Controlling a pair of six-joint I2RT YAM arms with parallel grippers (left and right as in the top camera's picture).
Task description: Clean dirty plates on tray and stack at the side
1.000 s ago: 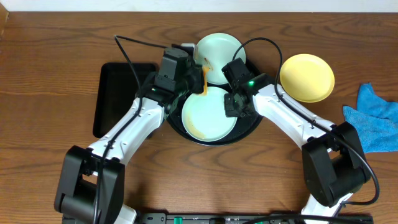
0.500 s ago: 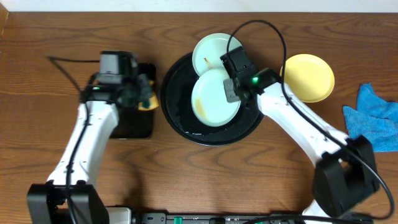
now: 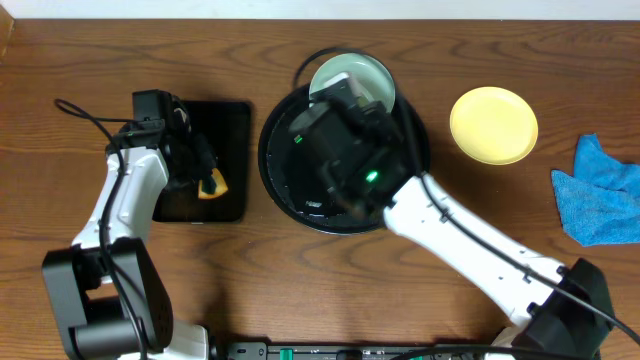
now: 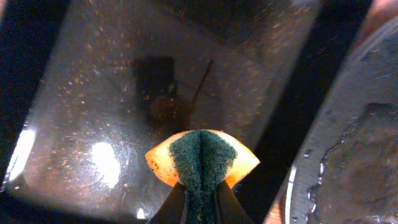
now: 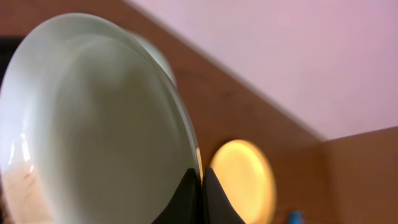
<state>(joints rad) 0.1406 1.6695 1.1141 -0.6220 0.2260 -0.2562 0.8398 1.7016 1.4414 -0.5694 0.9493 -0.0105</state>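
**Plate (image 5: 93,124) gripped by its rim over the round tray (image 3: 275,170)**

Overhead, the left gripper (image 3: 207,178) hangs over the small rectangular tray (image 3: 235,125) at the left. Its wrist view shows the jaws pinched narrow on a folded sponge (image 4: 202,155), green face out with orange edges, above the tray's wet floor. At centre the blurred right arm (image 3: 450,225) hides much of the round tray, and a mint plate (image 3: 370,75) shows at the far rim. Only the right wrist view shows the right gripper (image 5: 200,180) closed tight on the plate's rim, with the plate tilted on edge. A yellow plate (image 3: 493,124) lies on the table (image 3: 300,290) further right, apart from the tray. A blue cloth (image 3: 600,195) lies rightmost.
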